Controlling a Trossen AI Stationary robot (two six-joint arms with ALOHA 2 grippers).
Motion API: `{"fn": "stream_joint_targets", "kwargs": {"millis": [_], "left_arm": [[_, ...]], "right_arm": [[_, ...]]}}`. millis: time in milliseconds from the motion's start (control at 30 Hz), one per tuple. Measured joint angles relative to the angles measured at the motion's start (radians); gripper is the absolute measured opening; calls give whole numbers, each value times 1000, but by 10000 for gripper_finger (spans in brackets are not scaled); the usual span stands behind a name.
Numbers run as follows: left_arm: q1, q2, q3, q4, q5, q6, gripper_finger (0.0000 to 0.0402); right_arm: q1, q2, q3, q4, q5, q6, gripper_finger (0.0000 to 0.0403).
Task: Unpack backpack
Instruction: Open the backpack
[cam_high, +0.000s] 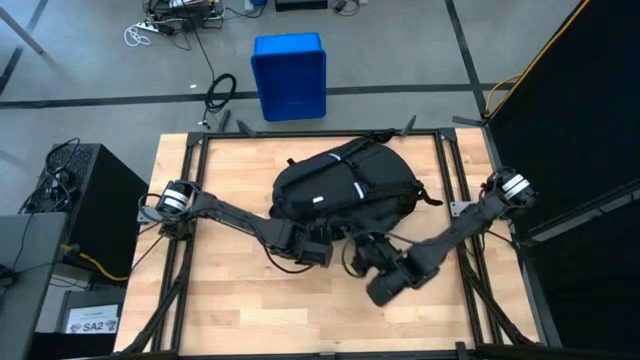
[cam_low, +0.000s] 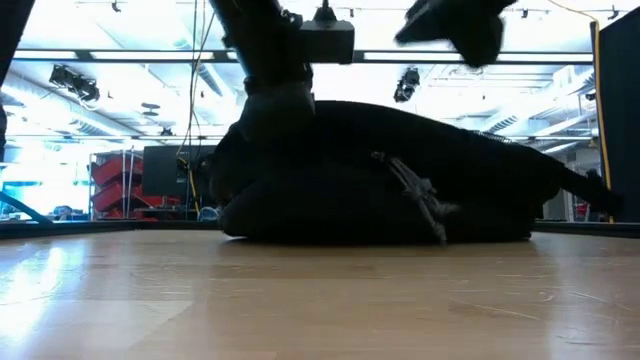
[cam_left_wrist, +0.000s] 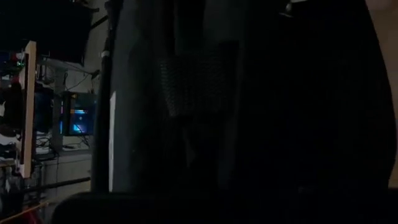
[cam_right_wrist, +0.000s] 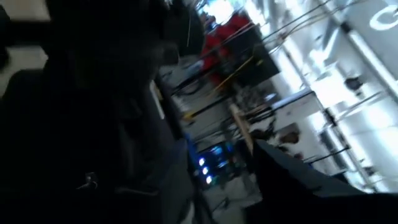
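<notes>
**Black backpack still packed, nothing out yet**

Black fabric fills most of what you can see: the backpack (cam_high: 345, 185) lies flat on the counter (cam_high: 230, 300), toward its far edge and near the middle. No item from inside lies on the wood around it, so judge the unpacking as barely begun.

Your left claw (cam_high: 318, 250) is at the pack's near edge, pressed together. It looks to be pinching the fabric there, though the dark views do not show exactly what part it has.

Your right claw (cam_high: 372, 258) sits just beside it, near the same edge; it is partly open and not holding anything.

What is left, as far as you can judge: opening the pack and taking out everything inside.
</notes>
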Motion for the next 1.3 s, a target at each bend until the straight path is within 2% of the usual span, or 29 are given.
{"fn": "stream_joint_targets", "kwargs": {"millis": [133, 300, 367, 733, 900, 1067, 1300], "left_arm": [[1, 0, 107, -101, 45, -44, 0], [0, 1, 272, -227, 46, -46, 0], [0, 0, 348, -269, 35, -43, 0], [-1, 0, 699, -437, 7, -16, 0], [-2, 0, 761, -476, 8, -16, 0], [-2, 0, 768, -519, 6, -45, 0], [2, -2, 768, -577, 26, -76, 0]], "right_arm": [[49, -1, 0, 27, 20, 16, 188], [91, 1, -1, 21, -126, 93, 206], [106, 1, -1, 21, -143, 103, 209], [117, 3, -11, 18, -151, 116, 192], [115, 3, -24, -11, -81, 131, 177], [131, 3, -26, -25, 23, 133, 163], [134, 3, -26, -73, 86, 112, 154]]}}
